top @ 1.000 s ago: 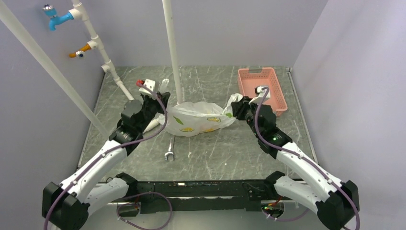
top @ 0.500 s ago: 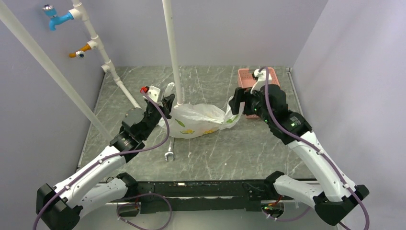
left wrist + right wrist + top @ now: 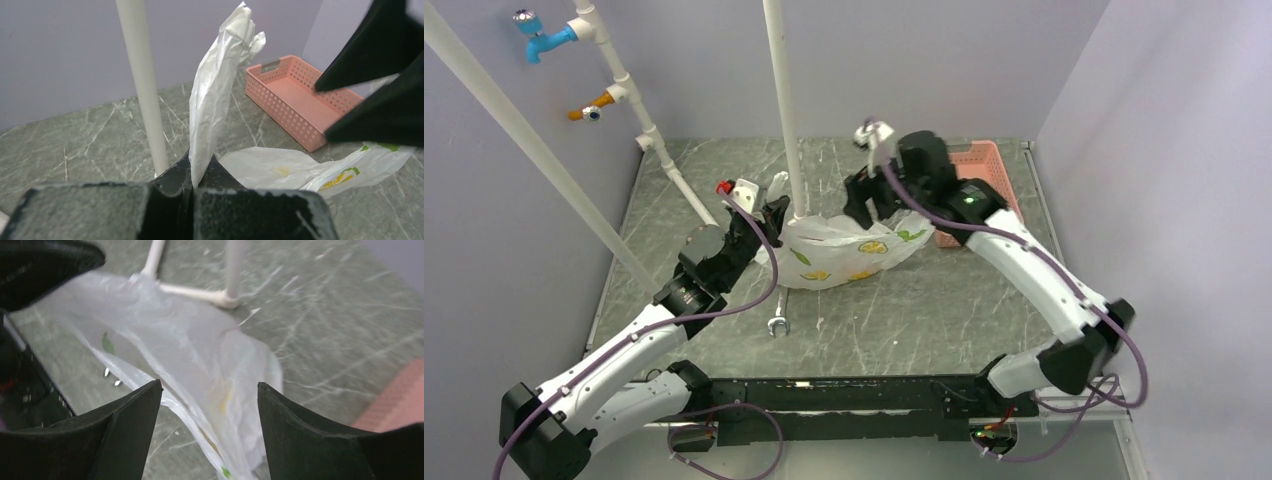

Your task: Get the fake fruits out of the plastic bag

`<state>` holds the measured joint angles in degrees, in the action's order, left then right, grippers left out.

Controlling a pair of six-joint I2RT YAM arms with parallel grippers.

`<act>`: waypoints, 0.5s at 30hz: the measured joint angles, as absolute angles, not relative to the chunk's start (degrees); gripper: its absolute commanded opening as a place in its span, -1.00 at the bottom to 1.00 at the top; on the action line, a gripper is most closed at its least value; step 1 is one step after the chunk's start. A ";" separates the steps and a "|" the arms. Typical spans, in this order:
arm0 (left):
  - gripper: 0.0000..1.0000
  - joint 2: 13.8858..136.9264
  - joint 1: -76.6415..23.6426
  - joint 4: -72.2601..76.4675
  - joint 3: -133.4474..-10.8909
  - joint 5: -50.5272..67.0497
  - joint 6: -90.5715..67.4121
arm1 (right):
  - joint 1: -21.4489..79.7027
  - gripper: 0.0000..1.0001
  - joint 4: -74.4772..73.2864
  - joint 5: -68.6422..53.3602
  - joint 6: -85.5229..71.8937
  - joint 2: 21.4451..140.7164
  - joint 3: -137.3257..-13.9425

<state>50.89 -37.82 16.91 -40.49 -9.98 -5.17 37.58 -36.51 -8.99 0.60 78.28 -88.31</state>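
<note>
The plastic bag [image 3: 844, 250] lies crumpled on the marble table beside the white pole; it is translucent white with yellow and green prints. My left gripper [image 3: 774, 215] is shut on one handle loop [image 3: 220, 75], which stands up from its jaws. My right gripper [image 3: 864, 205] is open and empty and hovers over the bag's middle; the bag [image 3: 175, 350] shows between its fingers [image 3: 310, 440]. The bag's body also shows in the left wrist view [image 3: 280, 165]. No fake fruit is in view; any inside the bag is hidden.
A pink slotted basket [image 3: 989, 160] stands at the back right, partly behind my right arm, and shows empty in the left wrist view [image 3: 300, 100]. A white upright pole [image 3: 784, 110] rises just behind the bag. A spanner [image 3: 776, 322] lies in front. White pipes with taps [image 3: 614, 80] run along the left.
My right arm has swung left and up, from the bag's right end to over its middle. The bag's right end has sunk back. My left arm has barely moved in the last half second.
</note>
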 measured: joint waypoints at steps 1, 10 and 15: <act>-1.00 51.03 -37.82 16.95 -40.49 -9.96 -5.21 | 38.72 0.41 -36.12 -10.07 2.26 80.31 -88.40; -1.00 51.81 -37.87 17.28 -40.49 -9.78 -5.13 | 42.59 0.41 -32.29 -17.30 9.65 86.04 -83.24; -1.00 52.12 -37.87 17.28 -40.49 -9.69 -4.99 | 44.18 0.22 -30.30 -15.88 11.22 86.80 -83.57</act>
